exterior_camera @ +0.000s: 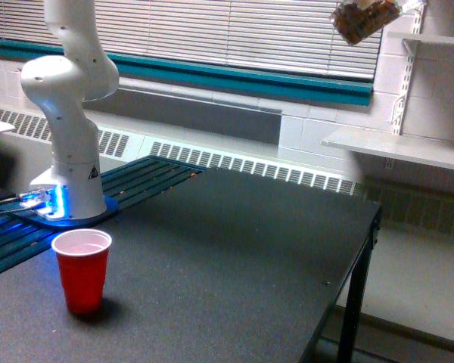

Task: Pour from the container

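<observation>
1. Container (pixel 365 19): clear, brown bits showing through; tilted, high in the air at the top of the exterior view, toward its right. It hangs in front of the blinds, over the far right part of the tabletop, well apart from everything on it.
2. Tool: out of frame; what grips the container cannot be seen, so its state cannot be told.
3. Arm (pixel 66 106): white, jointed; base standing on the slatted surface beside the tabletop's left edge, blue light glowing at its foot. Upper links leave the frame at the top.
4. Red cup (pixel 82 270): upright, mouth open, near the left front edge of the tabletop, just in front of the arm's base. Inside looks pale; contents cannot be told.
5. Tabletop (pixel 234 257): dark, flat; right edge and one leg visible.
6. Blinds (pixel 234 34): white slats, closed, behind the tabletop, with a teal band beneath.
7. Shelves (pixel 397 147): white, wall-mounted, at the exterior view's right.
</observation>
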Robot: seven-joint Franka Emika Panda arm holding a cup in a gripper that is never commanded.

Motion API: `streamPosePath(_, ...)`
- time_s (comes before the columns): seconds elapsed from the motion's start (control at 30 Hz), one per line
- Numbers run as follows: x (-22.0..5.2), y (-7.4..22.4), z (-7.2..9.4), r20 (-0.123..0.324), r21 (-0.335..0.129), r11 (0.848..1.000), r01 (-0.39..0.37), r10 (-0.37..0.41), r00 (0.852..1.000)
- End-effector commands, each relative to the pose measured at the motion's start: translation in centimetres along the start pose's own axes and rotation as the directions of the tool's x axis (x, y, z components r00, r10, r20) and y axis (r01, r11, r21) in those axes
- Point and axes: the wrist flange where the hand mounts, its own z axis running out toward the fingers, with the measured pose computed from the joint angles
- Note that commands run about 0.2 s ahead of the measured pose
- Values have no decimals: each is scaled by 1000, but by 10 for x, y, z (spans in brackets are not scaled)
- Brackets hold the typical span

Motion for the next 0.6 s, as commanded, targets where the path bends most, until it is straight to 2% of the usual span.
streamPosePath(0.03, 4, 2, -1, -4, 7, 1000, -2, 2, 1000)
streamPosePath(0.17, 6, 8, 0, -21, 13, 1000, -14, 14, 1000)
streamPosePath(0.37, 22, 30, -8, -53, 7, 1000, 11, -10, 999)
streamPosePath(0.6, 47, 70, -16, -97, -11, 999, 45, -46, 994)
